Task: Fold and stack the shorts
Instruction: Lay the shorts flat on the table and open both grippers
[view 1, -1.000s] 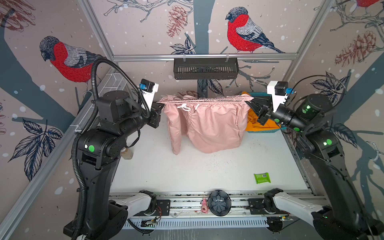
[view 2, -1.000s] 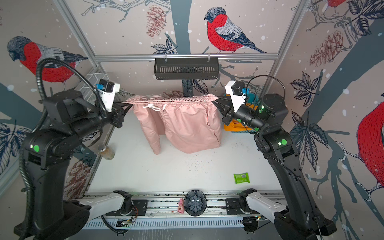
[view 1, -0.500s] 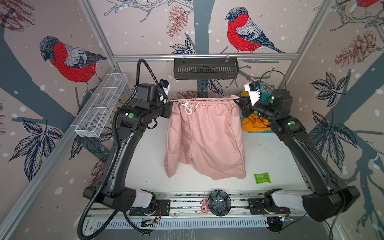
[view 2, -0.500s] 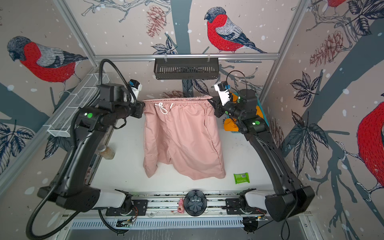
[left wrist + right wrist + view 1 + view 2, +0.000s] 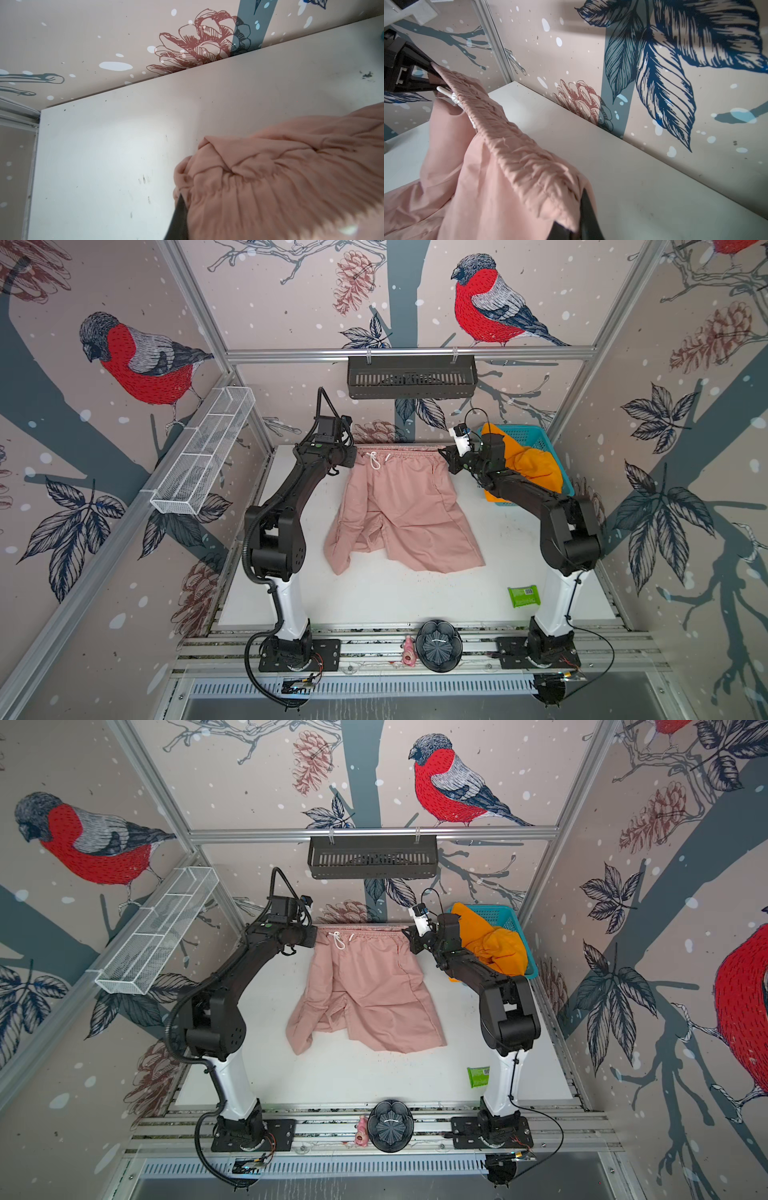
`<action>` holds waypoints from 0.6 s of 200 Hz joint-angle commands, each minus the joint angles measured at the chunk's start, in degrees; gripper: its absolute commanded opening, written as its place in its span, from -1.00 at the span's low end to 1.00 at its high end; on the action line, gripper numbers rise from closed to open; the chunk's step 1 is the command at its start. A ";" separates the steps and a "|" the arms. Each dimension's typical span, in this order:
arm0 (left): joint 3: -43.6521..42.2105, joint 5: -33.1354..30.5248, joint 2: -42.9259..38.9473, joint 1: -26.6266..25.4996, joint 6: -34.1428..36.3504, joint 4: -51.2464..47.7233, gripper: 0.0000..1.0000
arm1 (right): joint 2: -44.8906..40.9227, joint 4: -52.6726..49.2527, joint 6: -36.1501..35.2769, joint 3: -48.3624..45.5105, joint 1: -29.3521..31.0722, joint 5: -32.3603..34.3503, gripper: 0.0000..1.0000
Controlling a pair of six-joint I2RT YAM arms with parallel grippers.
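2 arms reach to the far edge of the white worktop (image 5: 415,601), which carries the work. Pink shorts (image 5: 407,514) lie spread over its middle, legs toward the near edge. Their waistband (image 5: 399,448) is stretched in a line along the far edge and, in the right wrist view, is raised off the surface. 1 leg, on the left arm's side, is creased and partly doubled over; the other lies fairly flat. Orange shorts (image 5: 534,466) sit heaped in and over the teal basket (image 5: 528,433) at the far corner on the right arm's side, untouched.

Left tool (image 5: 352,457) is pressed together on 1 end of the waistband. Right tool (image 5: 446,458) pinches the opposite end, with fabric bunched over its fingers (image 5: 586,216). Green packet (image 5: 523,596) lies well apart, no obstruction. White drawstring (image 5: 376,460) hangs loose nearer the left tool.

Assessment: the step in hand is laying the garment flat before the 1st fold, so the task is at an early stage.

Recommendations:
- Lower the 2 ends together, with the waistband taut so no slack ripples into the body.
- Set down short of the rear wall.
- Release only once the band rests on the worktop.
- Expect to smooth the creased leg before folding.
- Watch for thin fabric clinging to the fingers on release.
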 commanded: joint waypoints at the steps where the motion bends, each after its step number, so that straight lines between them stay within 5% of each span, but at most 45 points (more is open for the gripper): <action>1: 3.12 -4.26 4.57 1.58 0.64 4.66 -1.00 | 6.11 8.74 6.54 4.07 -0.62 5.30 -0.98; 8: 4.18 -4.09 6.22 2.09 0.28 5.17 -0.99 | 8.48 8.58 7.51 6.43 -0.43 5.33 -0.94; 13: 5.29 -3.69 7.43 2.38 0.26 5.08 -0.80 | 10.28 7.57 7.76 8.65 -0.25 5.25 -0.88; 17: 6.37 -3.58 8.43 2.71 0.20 4.89 -0.58 | 11.74 6.41 7.77 10.70 -0.09 5.33 -0.81; 29: 10.53 -3.55 11.22 3.50 -0.38 3.06 0.49 | 15.79 3.16 8.00 16.44 0.59 6.52 -0.61; 41: 15.37 -3.74 13.75 3.97 -0.66 0.35 0.93 | 18.55 1.61 8.97 20.81 0.94 6.56 -0.24; 56: 21.16 -4.02 15.60 4.11 -0.43 -3.58 0.96 | 19.55 0.78 10.98 23.96 1.00 6.22 0.20; 87: 25.61 -1.81 13.58 4.11 -6.37 -15.11 0.96 | 14.83 -8.34 11.40 24.58 1.01 7.40 0.51; 120: -2.94 8.10 -1.72 2.58 -13.10 -10.20 0.96 | 4.50 -28.67 9.30 18.03 2.17 13.31 0.64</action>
